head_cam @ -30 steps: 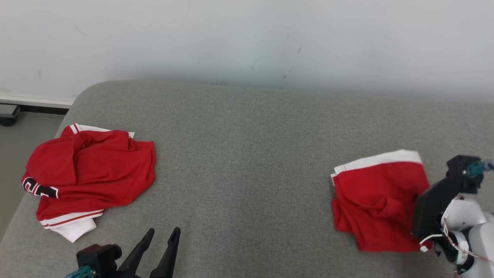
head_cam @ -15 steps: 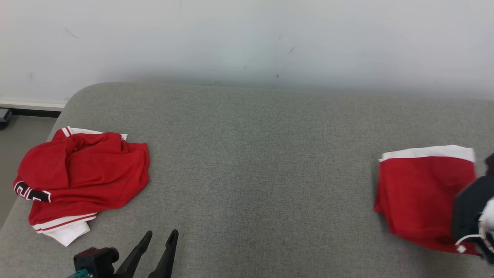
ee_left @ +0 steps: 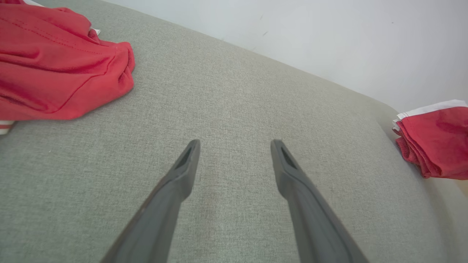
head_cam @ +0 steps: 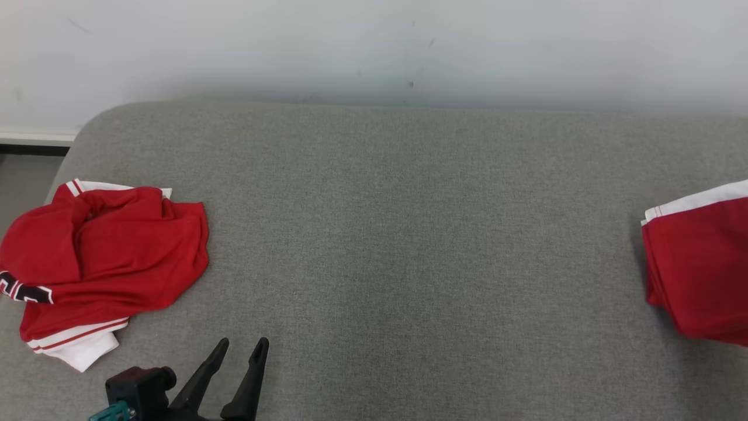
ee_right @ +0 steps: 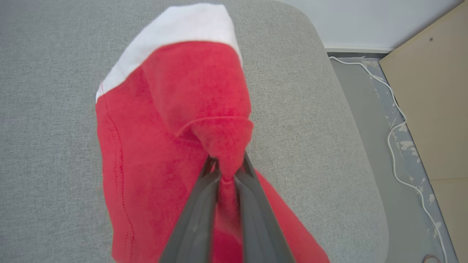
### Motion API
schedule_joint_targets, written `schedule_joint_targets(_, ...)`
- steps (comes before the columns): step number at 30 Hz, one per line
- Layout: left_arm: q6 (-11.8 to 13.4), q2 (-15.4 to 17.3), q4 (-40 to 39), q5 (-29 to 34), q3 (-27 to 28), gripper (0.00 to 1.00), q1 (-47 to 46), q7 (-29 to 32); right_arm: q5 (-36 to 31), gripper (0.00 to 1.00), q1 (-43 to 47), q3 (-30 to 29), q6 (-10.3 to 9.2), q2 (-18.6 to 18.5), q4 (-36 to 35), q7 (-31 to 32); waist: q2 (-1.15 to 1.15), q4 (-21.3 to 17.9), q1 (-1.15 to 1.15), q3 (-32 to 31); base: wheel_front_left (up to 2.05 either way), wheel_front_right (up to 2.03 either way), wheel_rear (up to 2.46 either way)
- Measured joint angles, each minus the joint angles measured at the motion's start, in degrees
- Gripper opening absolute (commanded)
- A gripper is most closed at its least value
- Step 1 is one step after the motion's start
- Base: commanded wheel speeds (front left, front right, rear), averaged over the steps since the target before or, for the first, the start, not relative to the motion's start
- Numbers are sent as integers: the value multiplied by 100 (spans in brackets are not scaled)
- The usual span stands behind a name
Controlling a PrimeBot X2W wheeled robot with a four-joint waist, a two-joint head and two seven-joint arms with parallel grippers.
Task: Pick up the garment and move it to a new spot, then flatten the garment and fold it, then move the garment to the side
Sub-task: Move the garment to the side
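Note:
The folded red garment (head_cam: 701, 263) with a white band lies at the right end of the grey cushion (head_cam: 409, 234), cut off by the head view's right edge. My right gripper (ee_right: 227, 164) is shut on a bunched red fold of this garment (ee_right: 175, 120), lifting that part off the cushion. In the left wrist view the garment (ee_left: 435, 142) shows at the far right. My left gripper (head_cam: 241, 346) stands open and empty near the cushion's front left, its fingers (ee_left: 186, 164) spread over bare fabric.
A second red garment (head_cam: 111, 251) with white trim lies crumpled at the cushion's left end, close to my left gripper. A white wall runs behind. Past the cushion's right edge are grey floor, a white cable (ee_right: 398, 120) and a tan panel (ee_right: 438, 91).
The folded garment has slid to the right across the cushion with my right gripper, which has left the head view. The head camera has also shifted. The left gripper stays open.

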Motion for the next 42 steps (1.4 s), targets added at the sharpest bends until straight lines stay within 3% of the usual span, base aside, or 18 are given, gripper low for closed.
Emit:
schedule_joint_targets(8, 2, 136, -62, 0, 113, 100, -7, 0, 0, 0, -233, 40, 88, -23, 176, -305, 0, -138, 0, 238, 0, 0, 0)
schedule_joint_targets(28, 2, 131, -152, 46, 66, 100, -228, 124, -149, 0, -505, 298, 367, -225, 483, -1144, 0, -1041, 0, 482, 0, 0, 0)
schedule_joint_targets(29, 2, 131, -151, 53, 48, 100, -248, 141, -149, 62, -517, 282, 380, -230, 526, -1182, 0, -1078, 0, 487, 0, 0, 0)
schedule_joint_targets(30, 2, 129, -151, 54, 27, 100, -291, 168, -149, 100, -518, 270, 389, -234, 527, -1234, 0, -1112, 0, 492, 0, 0, 0)
schedule_joint_targets(42, -52, 75, -4, 60, -101, 100, -448, 253, -271, 100, -551, 263, 471, -399, 524, -1879, 0, -1109, 0, 429, 0, 0, 0)
